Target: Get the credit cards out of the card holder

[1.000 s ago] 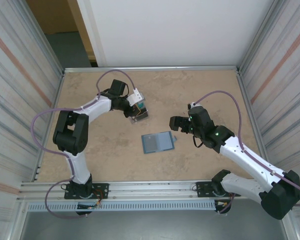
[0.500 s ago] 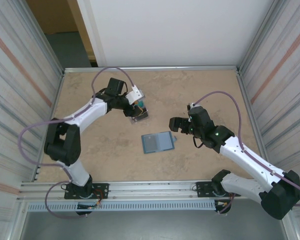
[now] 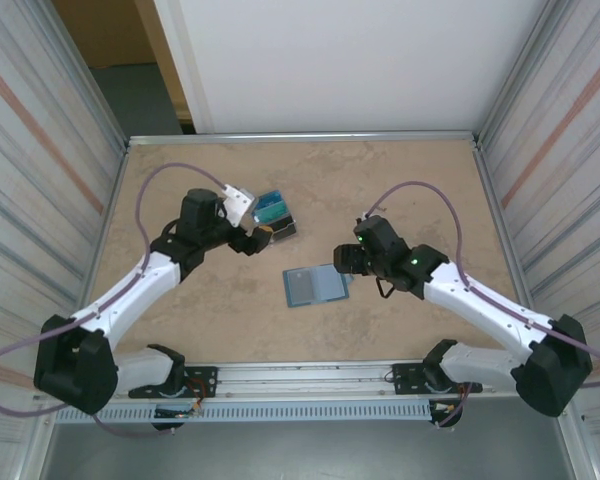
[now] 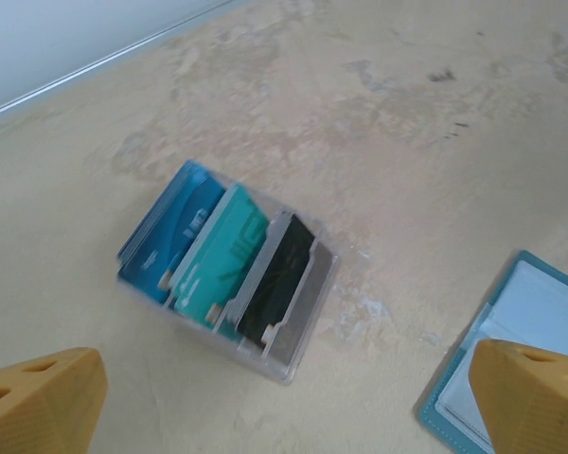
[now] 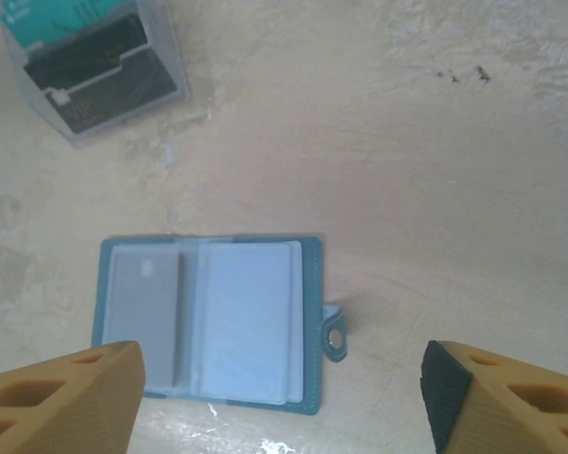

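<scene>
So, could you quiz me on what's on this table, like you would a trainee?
1. True or false: the card holder lies open on the table.
2. In the clear rack, which card stands between the blue card and the black piece? A red, B teal, C white.
3. Which is nearer the card holder, the left tool or the right tool?
Key: 1 true; 2 B, the teal card; 3 the right tool.
</scene>
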`<action>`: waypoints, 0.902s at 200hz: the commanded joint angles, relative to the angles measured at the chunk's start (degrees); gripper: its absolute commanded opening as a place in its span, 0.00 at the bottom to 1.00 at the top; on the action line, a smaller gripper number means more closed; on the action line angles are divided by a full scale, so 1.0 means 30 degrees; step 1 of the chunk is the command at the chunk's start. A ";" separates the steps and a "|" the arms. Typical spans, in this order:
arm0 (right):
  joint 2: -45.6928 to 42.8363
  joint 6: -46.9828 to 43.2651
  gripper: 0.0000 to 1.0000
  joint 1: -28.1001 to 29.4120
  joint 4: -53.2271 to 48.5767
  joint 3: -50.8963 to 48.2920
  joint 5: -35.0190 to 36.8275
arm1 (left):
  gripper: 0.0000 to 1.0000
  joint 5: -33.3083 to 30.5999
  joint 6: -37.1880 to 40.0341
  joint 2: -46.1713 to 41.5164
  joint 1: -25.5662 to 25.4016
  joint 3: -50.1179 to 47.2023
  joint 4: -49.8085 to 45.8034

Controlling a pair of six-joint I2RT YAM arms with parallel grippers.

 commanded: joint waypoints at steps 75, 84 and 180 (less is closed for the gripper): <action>0.5147 -0.0649 0.58 0.2281 -0.1815 0.3116 -0.0372 | 0.99 -0.4817 -0.8064 -0.5962 0.0008 -0.5162 0.1696; 0.5600 -0.0804 0.56 0.2493 -0.1808 0.3318 -0.0526 | 0.99 -0.4952 -0.8727 -0.6235 0.0000 -0.5531 0.1583; 1.0479 -0.1620 0.39 0.4535 -0.1998 0.5818 -0.1870 | 0.99 -0.6594 -1.2017 -0.9045 -0.0032 -0.8870 0.1490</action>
